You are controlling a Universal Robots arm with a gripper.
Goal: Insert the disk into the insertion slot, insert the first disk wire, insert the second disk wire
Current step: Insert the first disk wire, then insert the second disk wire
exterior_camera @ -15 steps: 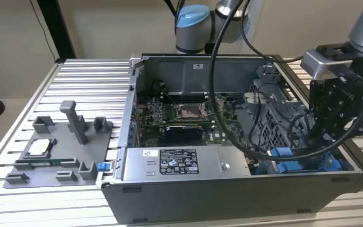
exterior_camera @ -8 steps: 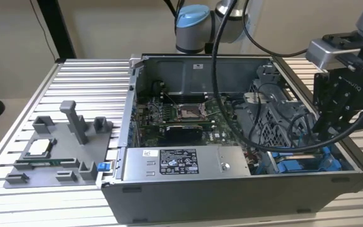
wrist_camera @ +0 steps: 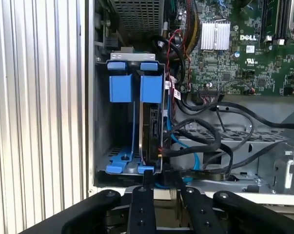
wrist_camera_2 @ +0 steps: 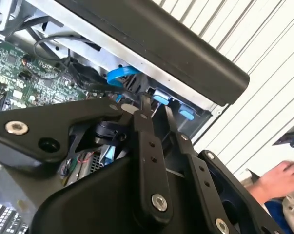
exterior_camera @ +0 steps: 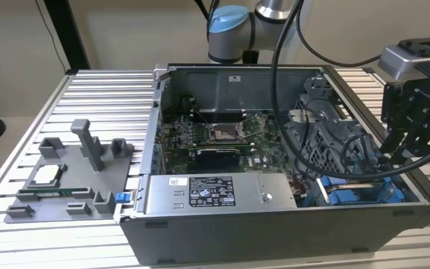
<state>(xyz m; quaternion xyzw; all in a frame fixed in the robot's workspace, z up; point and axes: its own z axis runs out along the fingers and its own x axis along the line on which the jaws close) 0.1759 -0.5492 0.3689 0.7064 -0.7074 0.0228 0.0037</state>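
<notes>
The disk stands on edge inside the insertion slot, a grey bay with blue rails and tabs at the case's front corner, on the exterior view's right. A thick black wire and a thin blue wire curve toward the disk's near end. My gripper hovers just off that end, reaching down into the case in the exterior view. In the second wrist view my gripper points at the bay's blue tabs, with a blue wire loop beside it.
The open computer case lies on a ribbed metal table. A motherboard, a grey box with a sticker and a perforated cage fill it. A grey parts fixture sits at the exterior view's left. A person's hand is near the table.
</notes>
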